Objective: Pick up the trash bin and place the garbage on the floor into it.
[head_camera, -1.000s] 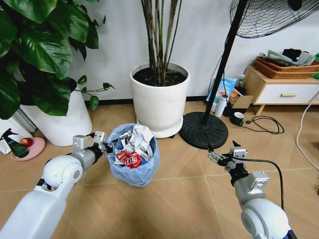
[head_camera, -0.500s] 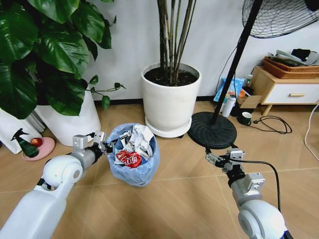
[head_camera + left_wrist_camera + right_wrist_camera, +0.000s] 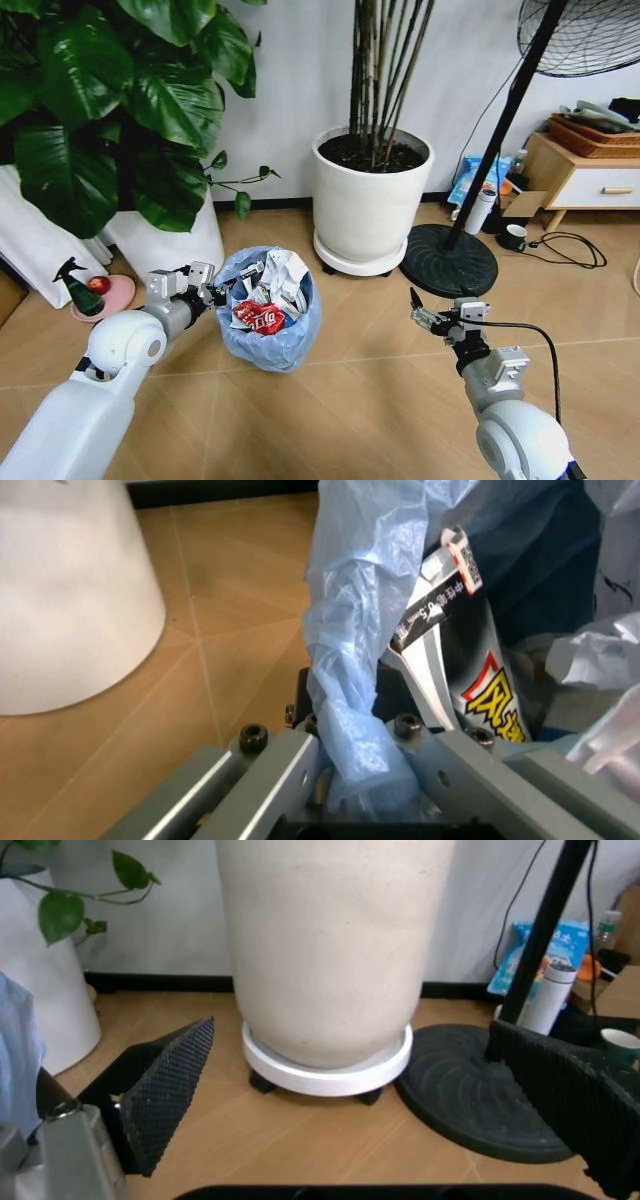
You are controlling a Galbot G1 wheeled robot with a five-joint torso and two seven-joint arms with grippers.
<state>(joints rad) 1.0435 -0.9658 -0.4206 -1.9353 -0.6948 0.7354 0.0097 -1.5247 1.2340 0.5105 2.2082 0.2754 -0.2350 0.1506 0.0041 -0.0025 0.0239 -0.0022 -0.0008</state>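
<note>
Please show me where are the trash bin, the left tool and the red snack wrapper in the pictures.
trash bin (image 3: 285, 345): head view, on the blue bag over its front wall.
left tool (image 3: 205, 290): head view, at its fingertips on the bin's rim.
red snack wrapper (image 3: 258, 318): head view, its middle, inside the bin.

Trash bin wall hidden under blue bag; fan head cut by frame edge

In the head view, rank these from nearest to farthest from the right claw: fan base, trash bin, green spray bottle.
From the right claw:
1. Fan base, the black disc just ahead of it.
2. Trash bin, off to its left, its rim held by the left claw.
3. Green spray bottle, far left by the plants.
</note>
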